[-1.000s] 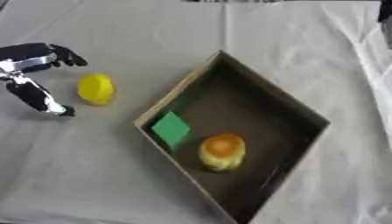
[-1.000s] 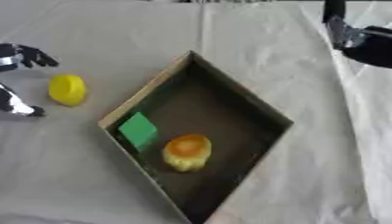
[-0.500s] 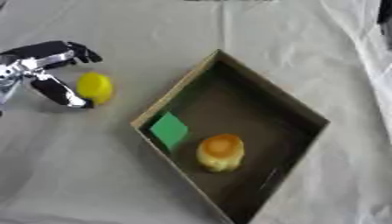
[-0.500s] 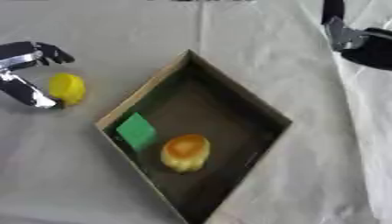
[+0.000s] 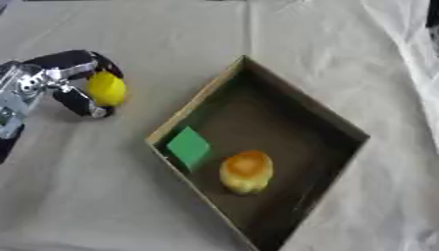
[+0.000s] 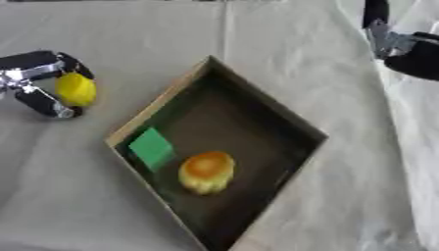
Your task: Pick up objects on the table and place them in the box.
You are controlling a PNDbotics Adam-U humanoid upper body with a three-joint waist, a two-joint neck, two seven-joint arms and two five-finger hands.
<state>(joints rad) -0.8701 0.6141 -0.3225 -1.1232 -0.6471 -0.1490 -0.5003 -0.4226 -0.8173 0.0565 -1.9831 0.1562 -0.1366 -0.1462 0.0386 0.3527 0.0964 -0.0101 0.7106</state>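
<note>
Table [image 5: 257,29], covered in pale beige cloth, creased lengthwise near the middle and rumpled along the right edge.

Box [image 5: 339,125], brown cardboard, open-topped, set cornerwise as a diamond at centre; dark inner floor, walls upright.

Left hand [image 5: 34,81], black with silver parts, entering from the left edge. Fingers [image 5: 73,59] curled over the top of the yellow object, thumb [image 5: 82,104] hooked beneath and beside it — closed round the object, which sits between them. Whether lifted or resting on the cloth: cannot tell.

Right hand [image 6: 403,46], seen at the upper right corner in both views, only barely in the left eye view, black with a silver part, over the rumpled cloth, well apart from the box. State of its fingers: cannot tell.

Orange-topped item [image 5: 246,171], rounded, yellow lower body with orange crown, lying inside the box toward its lower half, just right of the green piece.

Yellow object [image 5: 106,89], smooth, egg-shaped, left of the box and outside it, near the box's upper-left wall but not touching; held within the left hand's curl.

Green piece [image 5: 188,146], chunky, cube-shaped, bright green, inside the box against the left corner, leaning on or lying by the inner wall — exact tilt unclear.
</note>
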